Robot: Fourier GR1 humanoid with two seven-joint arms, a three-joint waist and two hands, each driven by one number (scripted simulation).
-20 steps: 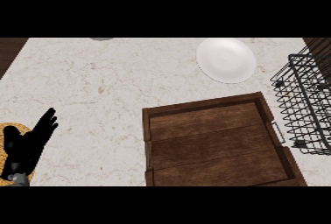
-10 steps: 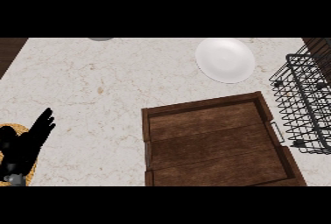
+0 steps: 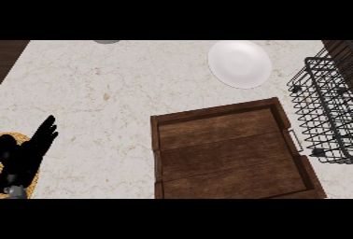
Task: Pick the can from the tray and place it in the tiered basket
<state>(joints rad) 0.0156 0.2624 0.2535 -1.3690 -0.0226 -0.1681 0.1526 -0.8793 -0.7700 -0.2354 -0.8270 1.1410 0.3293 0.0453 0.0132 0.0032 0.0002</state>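
I see tray (image 3: pixel 228 151) now nearer centre, at 5 o'clock | no can visible | left hand (image 3: pixel 27 154) resting, fingers straight, 8 o'clock | right hand unseen | basket (image 3: pixel 329 109) 3 o'clock | pick not begun, I judge

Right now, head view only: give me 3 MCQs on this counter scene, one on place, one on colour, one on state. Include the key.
1. Where is the wire basket relative to the wooden tray?
A. Left of it
B. Right of it
C. Inside it

2. What colour is the plate?
A. White
B. Red
C. Black

3. What is the state of the left hand?
A. Curled round a can
C. Pressing on the plate
B. Open, holding nothing

Key: 1 B, the basket stands at the view's right edge, beside the tray. 2 A, the plate at the far side of the counter is plain white. 3 B, its fingers are straight at the lower left and nothing is in it; no can shows in the tray.
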